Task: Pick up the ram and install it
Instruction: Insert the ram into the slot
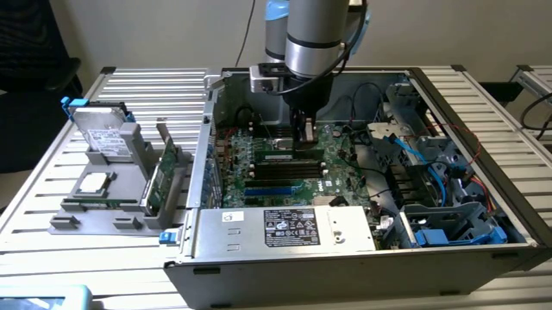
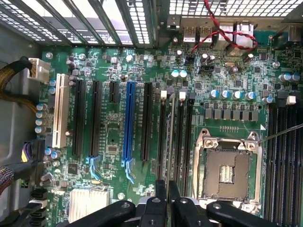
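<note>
Exterior view: gripper [image 1: 304, 141] down inside open case [image 1: 258, 278], fingers clenched on top edge of ram [image 1: 287, 155]. Ram stands upright at the black slots [image 1: 285, 171]. Wrist view: I see the ram [image 2: 170, 146] edge-on, pinched between the fingers [image 2: 161, 194].

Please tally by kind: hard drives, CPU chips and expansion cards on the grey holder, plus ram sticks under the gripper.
hard drive: 1
CPU chip: 1
expansion card: 1
ram: 1
Total: 4
</note>
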